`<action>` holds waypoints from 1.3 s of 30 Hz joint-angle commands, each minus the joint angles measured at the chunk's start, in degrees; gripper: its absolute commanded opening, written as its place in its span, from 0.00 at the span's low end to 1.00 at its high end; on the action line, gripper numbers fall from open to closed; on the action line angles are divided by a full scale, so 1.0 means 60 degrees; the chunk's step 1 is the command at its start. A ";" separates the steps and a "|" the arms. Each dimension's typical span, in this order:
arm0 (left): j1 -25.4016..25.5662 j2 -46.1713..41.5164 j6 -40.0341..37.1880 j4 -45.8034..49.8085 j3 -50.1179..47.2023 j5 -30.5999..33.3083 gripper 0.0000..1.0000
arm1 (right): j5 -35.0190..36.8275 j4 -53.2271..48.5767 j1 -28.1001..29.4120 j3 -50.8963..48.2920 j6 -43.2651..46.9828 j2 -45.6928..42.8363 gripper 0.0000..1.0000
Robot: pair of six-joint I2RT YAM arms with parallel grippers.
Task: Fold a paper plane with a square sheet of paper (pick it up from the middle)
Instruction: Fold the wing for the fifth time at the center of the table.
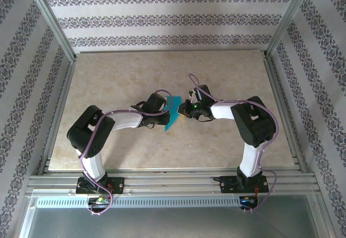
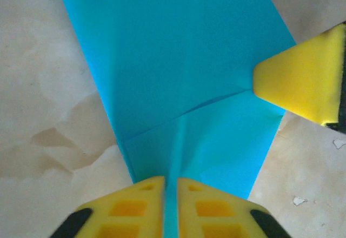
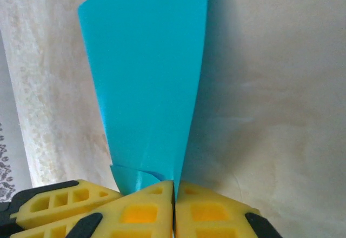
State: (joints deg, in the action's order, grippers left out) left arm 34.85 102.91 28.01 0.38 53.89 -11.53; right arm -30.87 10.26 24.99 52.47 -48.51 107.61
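One grip on teal paper (image 2: 178, 59): right hand (image 3: 174, 189).

Left tool (image 2: 171, 208) slightly open, right tool (image 3: 174, 211) clamped

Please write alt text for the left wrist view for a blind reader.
Folded teal paper lies beneath the left gripper's slightly parted yellow fingers, over a beige table. The right gripper's fingers meet its right edge.

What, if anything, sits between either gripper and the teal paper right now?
Nothing visible does. The left gripper is slightly open over the paper at its near edge. The right gripper is pinched on another edge of it, with nothing in between.
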 commanded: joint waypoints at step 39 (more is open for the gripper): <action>0.1456 0.0228 -0.6788 -0.4729 -0.1108 -0.0095 0.58 | 0.3697 -0.2013 0.0764 -0.1464 -0.6489 -0.3580 0.07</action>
State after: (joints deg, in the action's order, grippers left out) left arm 42.81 103.13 -9.50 -26.22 45.76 -15.66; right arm -8.10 -1.13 28.77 43.75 -85.41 85.69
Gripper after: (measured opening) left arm 0.593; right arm 0.073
